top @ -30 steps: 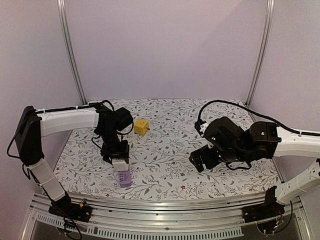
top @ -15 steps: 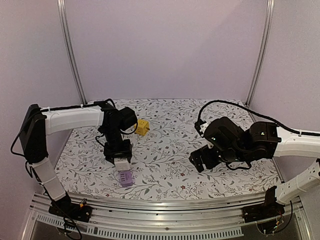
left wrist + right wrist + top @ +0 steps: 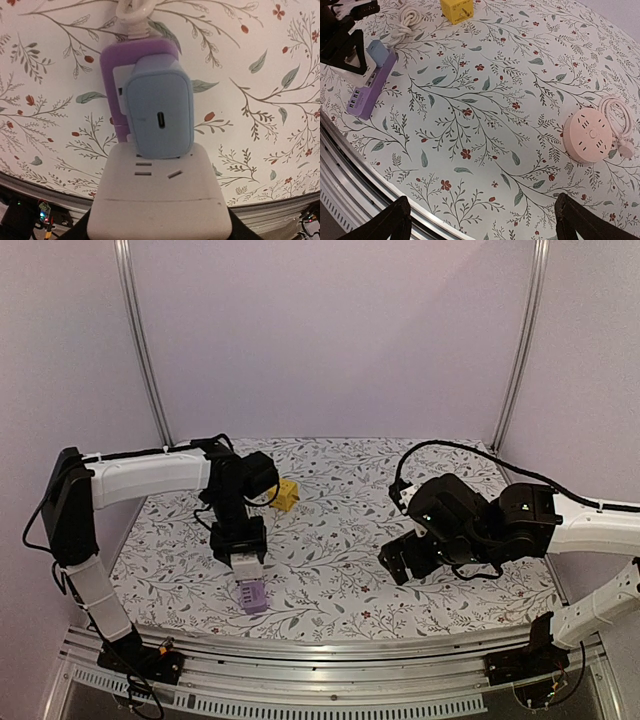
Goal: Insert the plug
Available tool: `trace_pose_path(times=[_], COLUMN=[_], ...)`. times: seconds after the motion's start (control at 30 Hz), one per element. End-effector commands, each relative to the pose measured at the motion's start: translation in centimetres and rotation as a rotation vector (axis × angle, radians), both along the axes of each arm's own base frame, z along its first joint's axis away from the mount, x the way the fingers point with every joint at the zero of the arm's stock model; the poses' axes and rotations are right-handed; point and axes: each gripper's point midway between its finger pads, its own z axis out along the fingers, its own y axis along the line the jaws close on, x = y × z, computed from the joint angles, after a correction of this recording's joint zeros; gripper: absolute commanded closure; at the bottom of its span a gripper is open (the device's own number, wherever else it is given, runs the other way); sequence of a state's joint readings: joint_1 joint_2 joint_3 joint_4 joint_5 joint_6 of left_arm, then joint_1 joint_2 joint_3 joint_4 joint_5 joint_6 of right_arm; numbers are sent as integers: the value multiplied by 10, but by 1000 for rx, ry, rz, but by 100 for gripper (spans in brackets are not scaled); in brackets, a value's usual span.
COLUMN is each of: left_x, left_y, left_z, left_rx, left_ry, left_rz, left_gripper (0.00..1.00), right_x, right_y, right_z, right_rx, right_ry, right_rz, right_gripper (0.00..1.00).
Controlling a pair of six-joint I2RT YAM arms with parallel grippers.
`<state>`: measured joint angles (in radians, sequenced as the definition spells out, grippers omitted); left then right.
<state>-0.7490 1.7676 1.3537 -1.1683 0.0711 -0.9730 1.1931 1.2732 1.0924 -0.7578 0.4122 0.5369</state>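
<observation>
Left gripper [image 3: 241, 552]: I see it pinching a white adapter plug [image 3: 160, 200], with one dark finger [image 3: 82, 229] on each side of the block.
White adapter plug: it is held low over the near-left part of the table, and its slotted face is turned toward the left wrist camera.
Light-blue charger [image 3: 159, 117]: it touches the far edge of the white adapter plug. It stands on the purple power strip [image 3: 112, 70] with its small oval port facing the camera. I cannot tell how deep its pins sit.
Purple power strip: it lies flat on the floral table [image 3: 330, 540] and runs under the charger and behind the held block. I cannot tell whether the block's pins meet it.
White cord [image 3: 132, 12]: it is coiled at the strip's far end.
Yellow cube [image 3: 285, 494]: it sits farther back, apart from the strip.
Right gripper [image 3: 482, 200]: I see the jaws spread wide and holding nothing, raised over the right side.
Round pink socket hub [image 3: 590, 135]: it lies on the cloth with its looped white cable [image 3: 617, 117] beside it.
</observation>
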Motion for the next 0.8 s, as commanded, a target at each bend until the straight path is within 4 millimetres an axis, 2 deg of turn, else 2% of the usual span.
trace_pose_path(times=[0.0, 0.13, 0.53, 0.77], left_x=[-1, -1, -8, -6], left_y=[-6, -10, -3, -7], left_z=[5, 9, -7, -17], left_rx=[-4, -12, 20, -4], left_ry=[0, -9, 25, 14], left_rz=[-3, -4, -22, -51], left_gripper=[100, 100, 100, 100], right_x=[1, 1, 0, -1], right_y=[-3, -3, -3, -2], right_z=[-7, -9, -12, -13], right_rx=[-42, -51, -59, -54], right_ry=[-5, -6, 2, 12], right_rz=[2, 5, 8, 10], right_gripper=[1, 1, 1, 1])
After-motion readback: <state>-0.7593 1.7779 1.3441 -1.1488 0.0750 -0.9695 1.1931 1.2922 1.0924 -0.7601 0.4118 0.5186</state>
